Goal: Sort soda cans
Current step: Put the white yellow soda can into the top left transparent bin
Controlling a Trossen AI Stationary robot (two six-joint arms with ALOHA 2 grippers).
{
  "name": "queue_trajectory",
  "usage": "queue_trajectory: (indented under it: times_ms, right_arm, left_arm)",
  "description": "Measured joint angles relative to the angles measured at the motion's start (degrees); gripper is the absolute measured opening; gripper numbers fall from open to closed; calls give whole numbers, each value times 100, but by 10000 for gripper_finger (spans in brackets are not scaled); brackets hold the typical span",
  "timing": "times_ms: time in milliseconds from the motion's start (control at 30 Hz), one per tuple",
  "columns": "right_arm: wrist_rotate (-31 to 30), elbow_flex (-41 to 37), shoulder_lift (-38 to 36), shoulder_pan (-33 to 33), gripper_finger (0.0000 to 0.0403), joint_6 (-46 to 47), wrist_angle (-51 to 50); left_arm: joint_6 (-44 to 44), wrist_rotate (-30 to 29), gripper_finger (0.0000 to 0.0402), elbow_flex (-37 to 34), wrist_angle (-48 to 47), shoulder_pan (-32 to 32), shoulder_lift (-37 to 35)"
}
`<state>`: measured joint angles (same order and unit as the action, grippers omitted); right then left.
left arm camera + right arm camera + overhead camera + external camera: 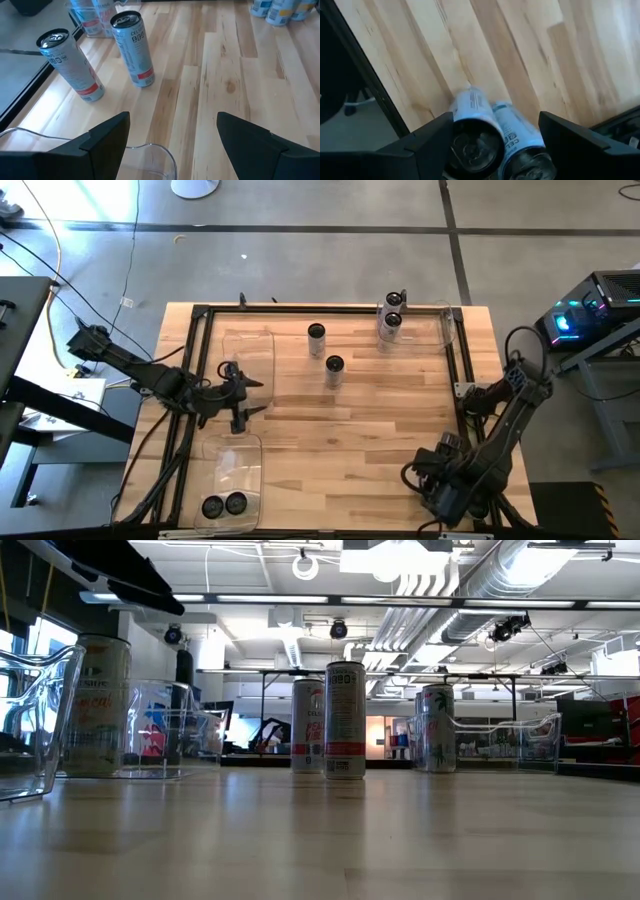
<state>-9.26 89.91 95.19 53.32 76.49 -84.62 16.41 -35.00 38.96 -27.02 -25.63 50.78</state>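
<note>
Two soda cans (325, 352) stand upright at upper centre of the wooden tabletop (350, 440). The left end effector (243, 392), fingers spread and empty, hovers at centre left. The right end effector (495, 150), also spread, moves at lower right. Likely next: reaching for a loose can.

One camera looks straight down on the pale wooden slatted desk (380, 430); another sits level at desk-top height; both share its middle cans.
</note>
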Motion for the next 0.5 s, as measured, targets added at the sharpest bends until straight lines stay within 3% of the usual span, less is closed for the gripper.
queue_trajectory:
  times_ms: [500]
  right_arm:
    - [260, 13, 252, 2, 289, 10, -19]
  left_arm:
    - [0, 2, 294, 0, -10, 2, 5]
